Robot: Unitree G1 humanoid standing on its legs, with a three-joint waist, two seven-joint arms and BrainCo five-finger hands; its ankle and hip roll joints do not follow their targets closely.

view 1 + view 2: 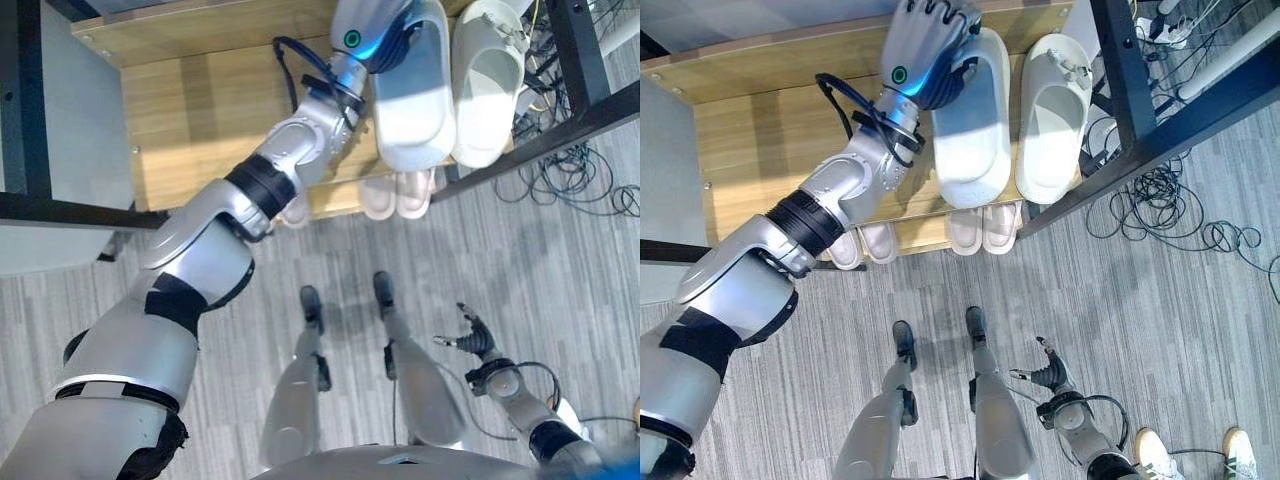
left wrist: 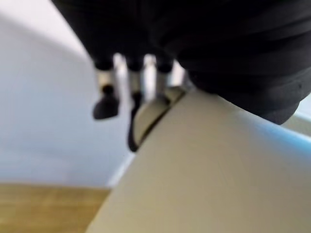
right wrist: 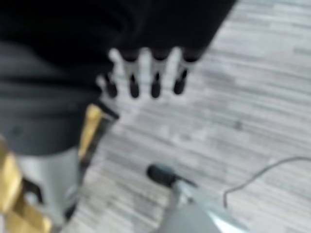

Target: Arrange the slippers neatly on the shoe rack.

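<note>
**Left hand on a slipper at the top shelf**

I saw the left hand [image 1: 928, 40] gripping the toe end of a pale cream foam slipper [image 1: 970, 140] on the wooden top shelf of the shoe rack [image 1: 770, 120], fingers curled over its edge. Its matching cream slipper [image 1: 1050, 125] sat just beside it. Two pairs of pinkish slippers [image 1: 980, 230] showed on the lower shelf. The right hand [image 1: 1048, 375] hung low over the grey striped floor [image 1: 1160, 300], fingers relaxed, holding nothing.

I see matt, smooth foam-like slippers [image 1: 970, 130] on a wood-grain shoe rack [image 1: 770, 110]; the floor [image 1: 1160, 320] looks streaked grey.
</note>
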